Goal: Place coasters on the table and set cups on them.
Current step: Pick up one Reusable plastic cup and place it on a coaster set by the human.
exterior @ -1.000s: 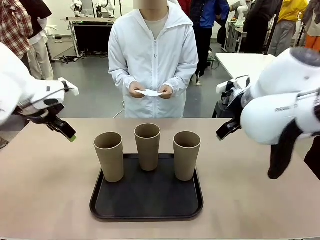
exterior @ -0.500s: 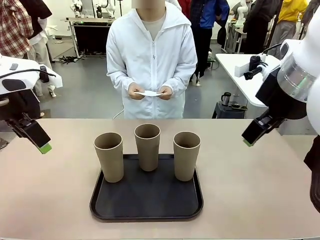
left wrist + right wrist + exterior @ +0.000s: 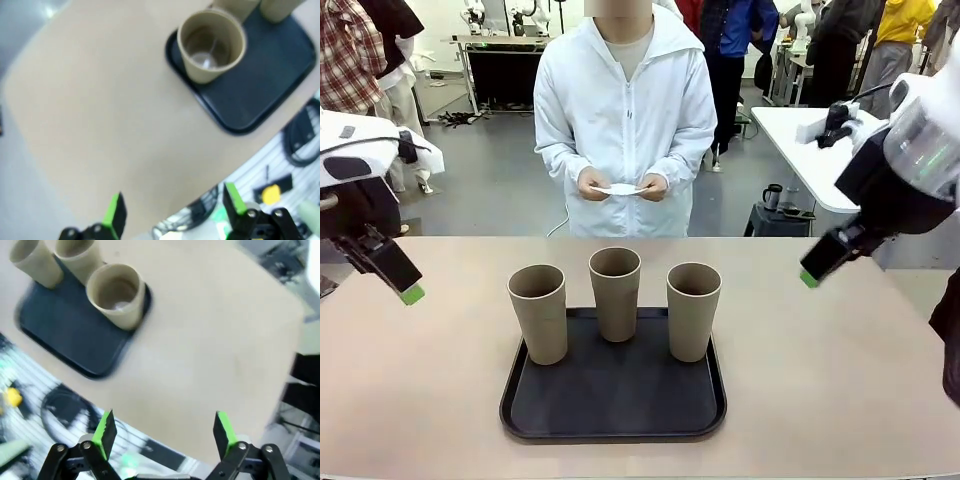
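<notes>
Cups (image 3: pixel 615 293) stand upright in a row on the black tray (image 3: pixel 612 405) midway along the counter (image 3: pixel 840 380), between the arms: left cup (image 3: pixel 538 313) nearer the left jaws, right cup (image 3: pixel 693 310) nearer the right jaws. Both pairs hang spread wide, empty. The coasters (image 3: pixel 618 187), probably the white sheet in the person's hands (image 3: pixel 592 181) at the far side, are well apart from both; none lies on the counter yet.

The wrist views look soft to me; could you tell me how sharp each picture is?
Front view: sharp and evenly lit, the cups and tray crisp. Left wrist view: soft throughout, the table blurred at its edge. Right wrist view: the most smeared, especially around the tray's corner.
</notes>
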Tool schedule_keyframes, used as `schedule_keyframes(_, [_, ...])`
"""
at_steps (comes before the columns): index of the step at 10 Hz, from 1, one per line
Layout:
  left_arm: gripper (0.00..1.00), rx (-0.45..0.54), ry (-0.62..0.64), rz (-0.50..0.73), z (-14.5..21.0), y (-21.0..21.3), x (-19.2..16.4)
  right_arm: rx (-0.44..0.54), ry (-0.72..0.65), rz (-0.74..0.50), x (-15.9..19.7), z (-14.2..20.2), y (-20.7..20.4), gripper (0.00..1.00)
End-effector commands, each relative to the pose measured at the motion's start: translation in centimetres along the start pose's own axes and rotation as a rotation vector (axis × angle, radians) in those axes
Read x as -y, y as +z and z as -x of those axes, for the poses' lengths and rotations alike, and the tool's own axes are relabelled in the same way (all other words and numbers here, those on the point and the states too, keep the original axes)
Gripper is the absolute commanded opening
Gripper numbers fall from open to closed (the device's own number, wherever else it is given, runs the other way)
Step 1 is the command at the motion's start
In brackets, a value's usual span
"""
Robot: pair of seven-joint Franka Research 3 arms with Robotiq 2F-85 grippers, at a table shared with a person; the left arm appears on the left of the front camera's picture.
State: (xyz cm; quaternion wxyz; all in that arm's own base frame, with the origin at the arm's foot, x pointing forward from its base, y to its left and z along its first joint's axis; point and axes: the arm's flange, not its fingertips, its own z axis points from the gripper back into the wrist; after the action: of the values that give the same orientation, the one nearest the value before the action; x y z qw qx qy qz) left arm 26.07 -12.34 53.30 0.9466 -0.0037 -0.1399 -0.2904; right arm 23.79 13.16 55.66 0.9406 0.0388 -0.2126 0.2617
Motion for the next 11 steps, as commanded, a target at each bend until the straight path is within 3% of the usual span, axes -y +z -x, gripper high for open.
schedule_keyframes(1, [1.00, 0.204, 0.070, 0.277, 1.3, 2.2, -2.8, 0.186, -0.243, -0.545, 6.0, 1.9, -0.3, 1.00])
schedule_keyframes(2, [1.00, 0.377, 0.147, 0.549, 1.6, 2.5, -5.9, 0.286, -0.372, -0.776, 10.1, 2.8, -0.5, 1.00])
schedule_keyframes(3, [1.00, 0.495, 0.224, 0.748, 2.4, 1.4, -8.1, 0.312, -0.466, -0.920, 13.1, 3.9, -1.8, 1.00])
schedule_keyframes(4, [1.00, 0.531, 0.299, 0.860, 3.3, -0.1, -10.0, 0.327, -0.544, -0.990, 15.2, 5.0, -3.4, 1.00])
schedule_keyframes(7, [1.00, 0.361, 0.493, 1.013, 6.7, -5.4, -16.3, 0.266, -0.636, -1.055, 19.2, 8.3, -5.4, 1.00])
schedule_keyframes(9, [1.00, 0.403, 0.624, 1.056, 10.7, -7.7, -20.1, 0.275, -0.688, -1.073, 21.1, 10.2, -6.2, 1.00])
schedule_keyframes(11, [1.00, 0.433, 0.699, 1.084, 13.5, -8.2, -21.5, 0.273, -0.731, -1.059, 22.5, 11.8, -6.4, 1.00])
